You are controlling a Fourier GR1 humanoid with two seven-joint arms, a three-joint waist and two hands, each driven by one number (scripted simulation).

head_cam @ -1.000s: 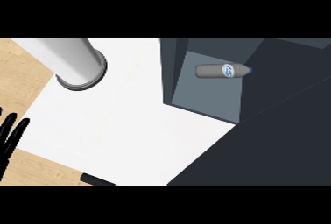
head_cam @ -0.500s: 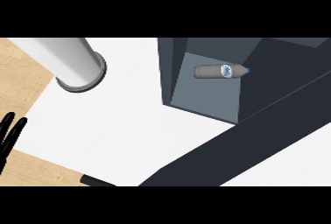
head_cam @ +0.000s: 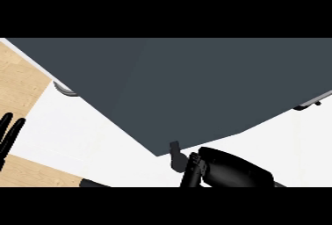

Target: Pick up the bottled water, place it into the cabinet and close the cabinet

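Cabinet door (head_cam: 194, 88) fills most of the head view as a dark grey panel. Its low corner points down twd the right robot hand (head_cam: 227, 169), which sits just beneath that corner, touching or v. near it. The door lies up and away from this hand, w/ its long edge running up-left across the desk (head_cam: 77, 132), and its handle (head_cam: 310, 104) is at the low corner, close by the hand. Right is much the nearer hand for the closing push.

Right robot hand shows mostly its back, low in view. Can't tell how far open it is, and no object is seen in it. Left robot hand (head_cam: 9, 132) rests at the left edge, open, fingers up, empty.

Bottle not in sight, prob. behind the door inside the cabinet, though that can't be confirmed.
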